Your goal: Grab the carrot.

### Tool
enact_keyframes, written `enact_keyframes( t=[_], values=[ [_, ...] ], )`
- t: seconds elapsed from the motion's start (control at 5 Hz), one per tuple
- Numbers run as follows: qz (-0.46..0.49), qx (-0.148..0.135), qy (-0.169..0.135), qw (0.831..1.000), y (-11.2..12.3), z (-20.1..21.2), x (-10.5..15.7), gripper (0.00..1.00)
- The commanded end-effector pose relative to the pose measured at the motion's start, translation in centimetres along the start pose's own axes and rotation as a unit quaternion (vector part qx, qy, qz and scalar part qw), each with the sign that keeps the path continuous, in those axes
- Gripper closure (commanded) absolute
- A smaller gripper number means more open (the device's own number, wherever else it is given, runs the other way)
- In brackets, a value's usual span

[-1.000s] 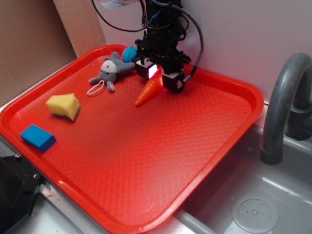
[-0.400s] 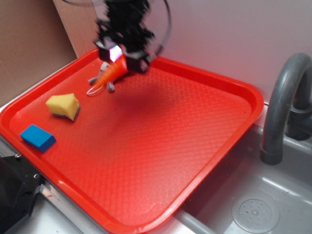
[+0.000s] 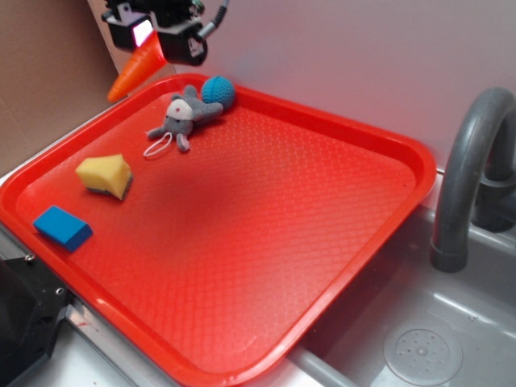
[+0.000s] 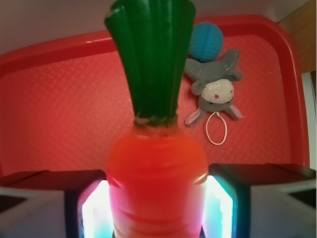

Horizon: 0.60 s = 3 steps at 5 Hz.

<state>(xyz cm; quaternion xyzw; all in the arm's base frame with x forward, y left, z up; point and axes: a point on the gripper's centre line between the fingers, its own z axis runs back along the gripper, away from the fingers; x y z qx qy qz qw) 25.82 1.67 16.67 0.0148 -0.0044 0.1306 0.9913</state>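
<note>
Gripper (image 3: 153, 36): raised high over the far left corner of the red tray (image 3: 347, 129), its two pads clamped on the thick end of the carrot (image 3: 133, 68), one on each side. Carrot: orange, tapered, held clear of the tray, its point slanting down and outward past the tray's rim; in the wrist view the orange body (image 4: 156, 183) fills the gap between the lit pads (image 4: 94, 210) and the dark green stem (image 4: 151, 59) sticks up in front of the lens. Below the gripper, on the tray: a grey plush mouse (image 3: 184, 117) lying flat with a white loop of cord by it, and a blue ball (image 3: 218, 90) touching its far end. Farther from the gripper, toward the tray's near left edge: a yellow sponge (image 3: 105, 175), then a blue block (image 3: 63, 227), set apart from each other. Well away to the other side: a grey tap (image 3: 472, 177) standing over a grey sink (image 3: 419, 347), the tray's corner overhanging the basin.
</note>
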Motion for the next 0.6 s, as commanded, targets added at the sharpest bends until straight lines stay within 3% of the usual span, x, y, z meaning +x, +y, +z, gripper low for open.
enact_keyframes(
  t=[0.0,0.2,0.4],
  values=[
    [-0.001,-0.016,-0.093,0.996,0.81,4.54,-2.21,1.0],
    [0.001,0.0,-0.104,0.995,0.47,5.28,-3.13,1.0],
    [0.001,-0.011,-0.094,0.995,0.7,5.11,-3.14,1.0]
  ],
)
